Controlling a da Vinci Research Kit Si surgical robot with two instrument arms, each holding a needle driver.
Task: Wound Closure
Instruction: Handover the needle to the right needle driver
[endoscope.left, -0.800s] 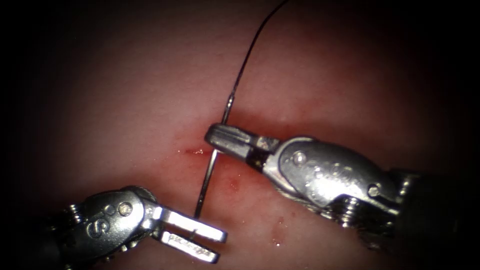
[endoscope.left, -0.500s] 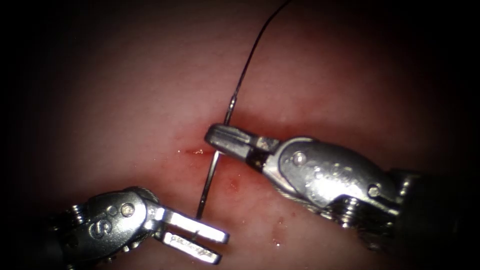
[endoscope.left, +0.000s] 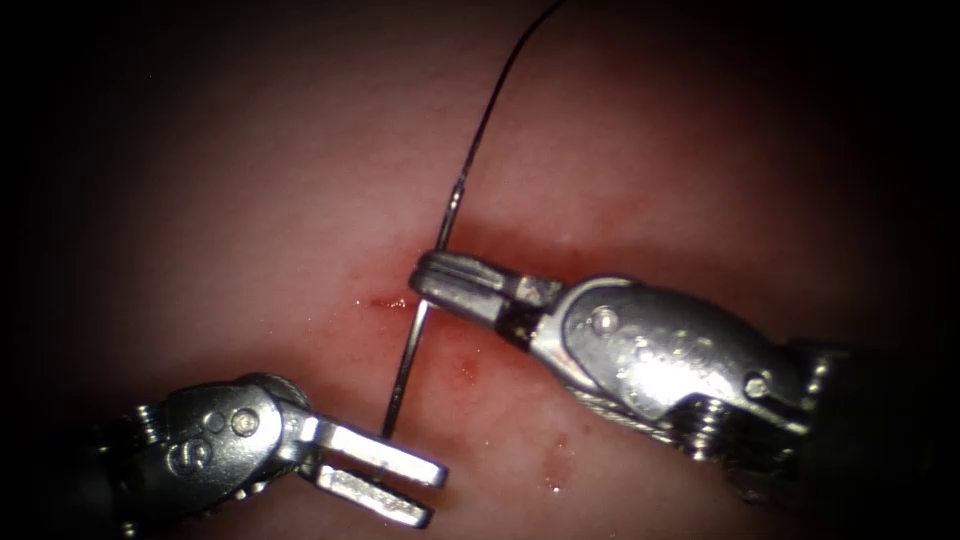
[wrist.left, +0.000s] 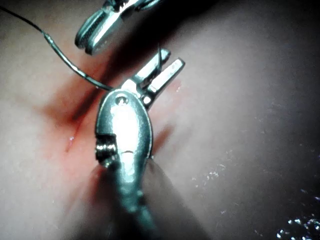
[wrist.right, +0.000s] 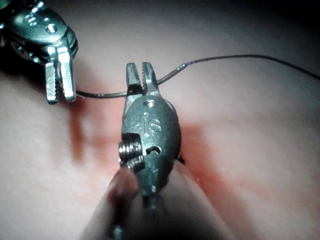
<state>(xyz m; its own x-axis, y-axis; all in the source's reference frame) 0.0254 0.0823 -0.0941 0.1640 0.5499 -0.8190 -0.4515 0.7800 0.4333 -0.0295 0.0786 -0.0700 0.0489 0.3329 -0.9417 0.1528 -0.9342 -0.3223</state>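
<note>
My right tool (endoscope.left: 430, 278) comes in from the right and is shut on the curved needle (endoscope.left: 410, 345) near its tail end. The needle hangs free above the tissue (endoscope.left: 250, 200), crossing over the left end of the red cut (endoscope.left: 385, 302). Its tip sits between the open jaws of my left tool (endoscope.left: 432, 494), which grips nothing. Dark thread (endoscope.left: 495, 95) runs up and away from the needle's tail. The left wrist view has the open left tool (wrist.left: 172, 57) with the needle (wrist.left: 75, 70) arching to it. In the right wrist view the right tool (wrist.right: 140, 67) clamps the needle (wrist.right: 100, 94).
Small spots of red fluid (endoscope.left: 465, 370) dot the tissue below the cut. The right tool's wrist (endoscope.left: 650, 345) lies over the cut's right part. The thread (wrist.right: 240, 56) trails off beyond the right tool.
The needle and my left tool have shifted slightly to the left, my right tool slightly to the right. The needle's tail has risen a little. The left jaws stay open around the tip.
</note>
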